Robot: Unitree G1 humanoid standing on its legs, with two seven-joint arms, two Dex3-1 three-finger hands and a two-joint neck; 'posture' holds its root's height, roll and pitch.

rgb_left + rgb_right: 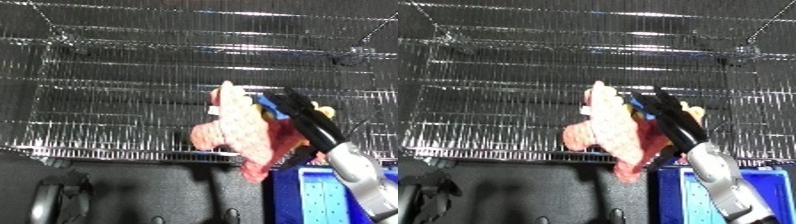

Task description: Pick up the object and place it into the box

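Both head eyes look down closely, sharing the wire rack [133, 100].

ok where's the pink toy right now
The pink toy hangs right of centre in the right hand, in front of the wire rack, just up-left of the blue bin.

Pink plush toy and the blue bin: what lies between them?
Nothing; in the left eye view the pink plush toy, held by the right robot hand, hangs directly beside the blue bin.

Wire shelf [133, 100] is spreading wide and bare to the left, giving passing room. Pink toy [240, 135] is hanging from the right hand [298, 112], blocking the shelf's front edge beside the blue bin [324, 197], whose top is lying partly hidden by the right arm.
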